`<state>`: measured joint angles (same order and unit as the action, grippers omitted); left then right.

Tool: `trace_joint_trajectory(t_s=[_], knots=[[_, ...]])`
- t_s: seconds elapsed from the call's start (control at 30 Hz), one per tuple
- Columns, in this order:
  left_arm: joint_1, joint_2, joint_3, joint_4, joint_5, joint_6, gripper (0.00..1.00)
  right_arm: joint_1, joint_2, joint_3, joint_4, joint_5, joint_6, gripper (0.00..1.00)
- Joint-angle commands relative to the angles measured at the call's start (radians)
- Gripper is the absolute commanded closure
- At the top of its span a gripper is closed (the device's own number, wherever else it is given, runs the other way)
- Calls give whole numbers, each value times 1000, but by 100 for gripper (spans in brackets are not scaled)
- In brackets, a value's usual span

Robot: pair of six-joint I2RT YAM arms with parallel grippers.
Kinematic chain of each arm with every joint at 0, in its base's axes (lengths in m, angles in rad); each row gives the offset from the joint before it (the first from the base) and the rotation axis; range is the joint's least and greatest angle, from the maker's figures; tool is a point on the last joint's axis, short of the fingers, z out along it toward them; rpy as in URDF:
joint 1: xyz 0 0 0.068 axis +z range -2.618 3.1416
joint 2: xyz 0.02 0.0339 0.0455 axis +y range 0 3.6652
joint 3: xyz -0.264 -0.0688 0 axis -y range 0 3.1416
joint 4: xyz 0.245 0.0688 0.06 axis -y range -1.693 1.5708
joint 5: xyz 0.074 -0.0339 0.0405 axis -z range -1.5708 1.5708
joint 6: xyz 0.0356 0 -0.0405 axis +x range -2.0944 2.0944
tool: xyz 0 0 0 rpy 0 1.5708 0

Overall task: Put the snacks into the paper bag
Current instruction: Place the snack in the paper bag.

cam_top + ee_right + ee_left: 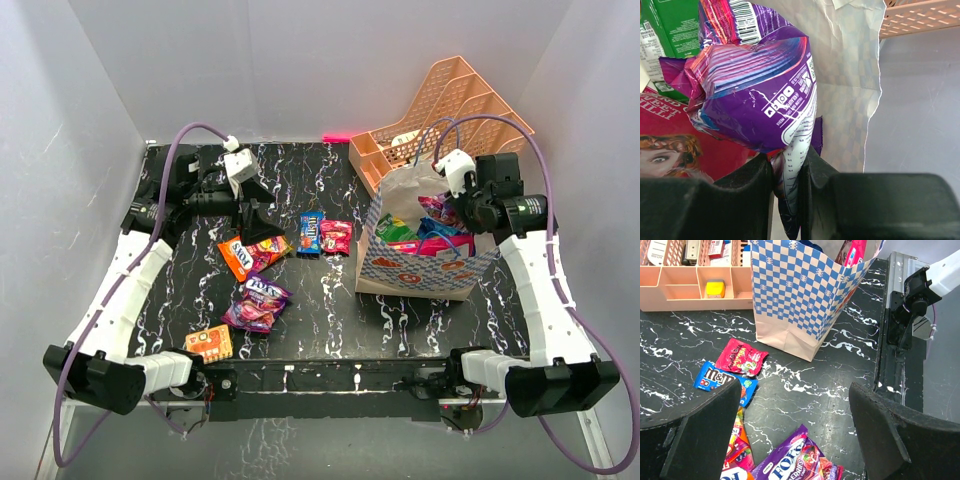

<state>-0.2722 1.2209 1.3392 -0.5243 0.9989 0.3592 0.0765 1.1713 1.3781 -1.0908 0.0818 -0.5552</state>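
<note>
Paper bag (415, 268) upright on the bench (330, 320), part-filled. Right hand (790, 185), at the bag's mouth, pinches a purple packet (755, 90) between nearly closed fingers. Left hand (795, 435), spread wide and empty, hovers left of the bag over loose snacks (257, 303). Peach organizer (450, 110) stands just behind the bag.

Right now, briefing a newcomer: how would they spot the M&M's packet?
Find the paper bag on the black table. Left of it lie two packets side by side. The M&M's packet is the blue one, farther from the bag than the red packet.
</note>
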Motion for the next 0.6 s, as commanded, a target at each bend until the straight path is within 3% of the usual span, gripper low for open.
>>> trace_joint_trajectory(t_s=[0.0,0.57], knots=[[6,-41,-15,11,37,7,13,-16,1,27,43,-1,-20,78],[7,-46,-20,-1,20,25,12,-38,19,29,47,-23,-37,55]])
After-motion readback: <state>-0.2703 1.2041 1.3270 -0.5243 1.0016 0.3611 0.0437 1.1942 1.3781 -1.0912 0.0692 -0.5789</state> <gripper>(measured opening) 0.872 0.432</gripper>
